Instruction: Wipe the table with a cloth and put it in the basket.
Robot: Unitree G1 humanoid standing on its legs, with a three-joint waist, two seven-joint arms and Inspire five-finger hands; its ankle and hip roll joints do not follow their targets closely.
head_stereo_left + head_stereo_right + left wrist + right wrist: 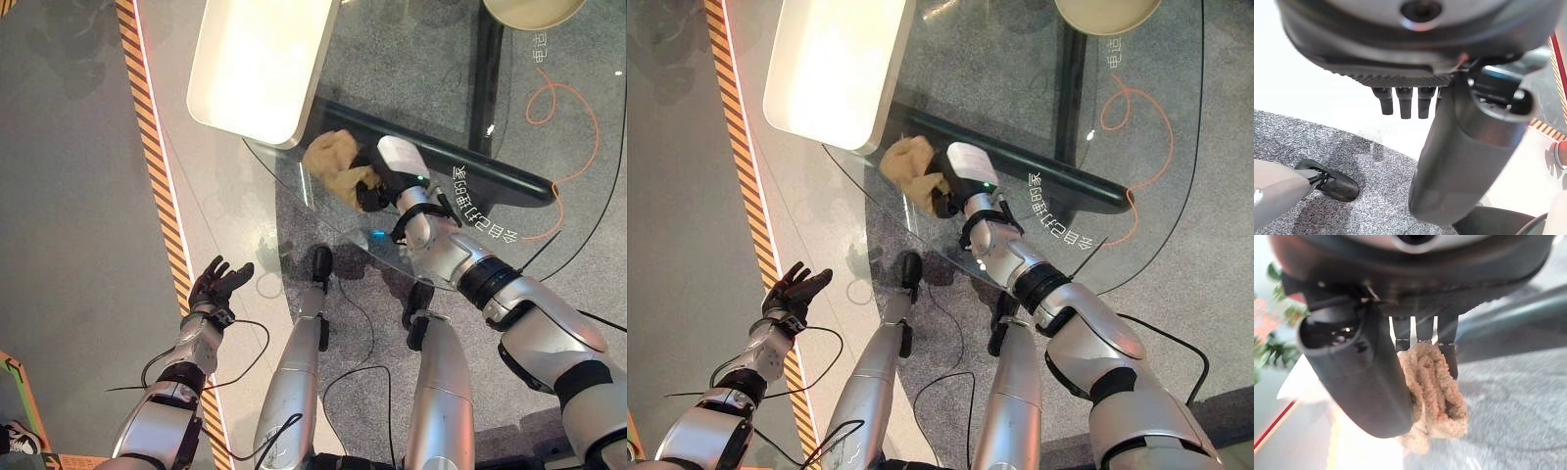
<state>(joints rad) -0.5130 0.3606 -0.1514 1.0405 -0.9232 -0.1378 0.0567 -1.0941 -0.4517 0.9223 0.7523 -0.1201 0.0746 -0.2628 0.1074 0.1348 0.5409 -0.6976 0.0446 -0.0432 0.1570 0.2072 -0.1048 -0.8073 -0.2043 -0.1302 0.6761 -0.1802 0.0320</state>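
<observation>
Between right hand (1376, 377) fingers, cloth (1435, 391).

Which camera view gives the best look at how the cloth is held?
The right wrist view: the tan cloth sits close up, pinched between the right robot hand's thumb and fingers. The two eye views show the cloth bunched on the glass table, partly covered by that hand.

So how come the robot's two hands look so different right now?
The right hand is curled round a tan cloth, while the left hand holds nothing and its fingers are spread open. The right hand is up on the glass table, near the white tray; the left hand is at about the same height beside the table, over the floor by the striped tape. Both hands are dark, on silver-grey arms.
</observation>
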